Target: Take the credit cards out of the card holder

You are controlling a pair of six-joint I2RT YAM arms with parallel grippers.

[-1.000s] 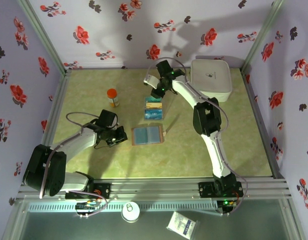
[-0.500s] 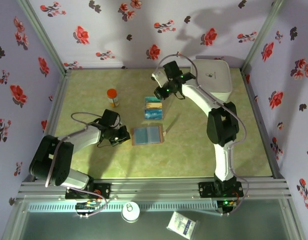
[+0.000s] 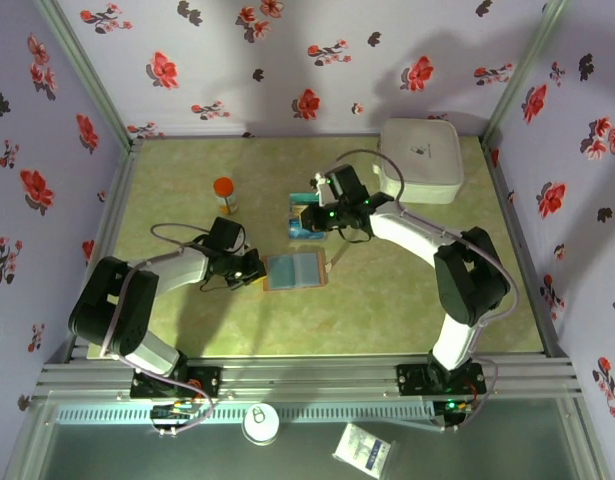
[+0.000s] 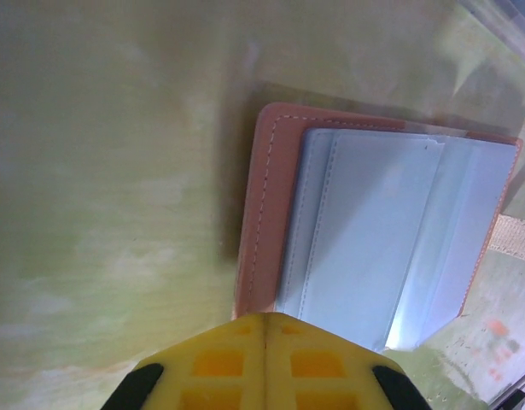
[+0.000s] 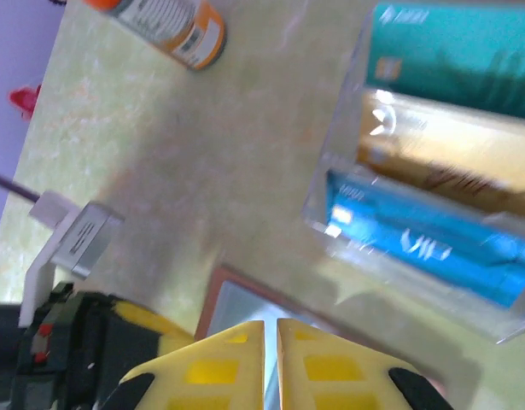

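Card holder [image 3: 295,271]: open flat on tabletop [image 3: 387,310], pockets apparently empty. Credit cards [image 5: 450,162]: teal, tan, blue, in clear tray [image 5: 390,269] just beyond. Left gripper [image 4: 264,342]: clenched, empty, at holder's edge. Right gripper [image 5: 271,342]: nearly closed, empty. Both grippers still closing in on holder; next, confirm pockets.

My right gripper [image 3: 307,218] is no longer up by the white box [image 3: 422,160]; it hovers above the clear tray [image 5: 347,171], jaws drawn almost together. My left gripper [image 3: 253,270] now reaches the card holder's [image 3: 297,270] left edge
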